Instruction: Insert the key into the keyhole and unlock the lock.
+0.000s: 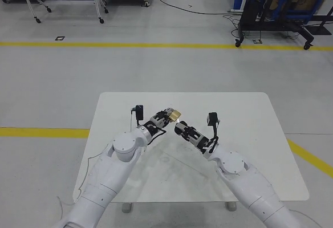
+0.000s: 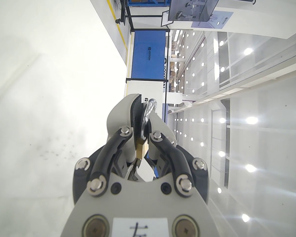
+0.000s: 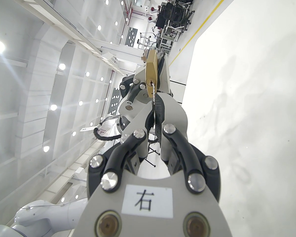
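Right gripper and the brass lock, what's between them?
Only the key, clamped in the right gripper, its tip at the keyhole of the brass lock; the right wrist view shows it.

1. My left arm (image 1: 101, 179) and right arm (image 1: 255, 188) are white and smooth.
2. My left gripper (image 2: 145, 115) has pale grey fingers (image 2: 118, 115), black links (image 2: 105, 154) and silver screws (image 2: 82, 164).
3. My right gripper (image 3: 156, 106) is alike, with a white label (image 3: 147, 200) bearing one black character.
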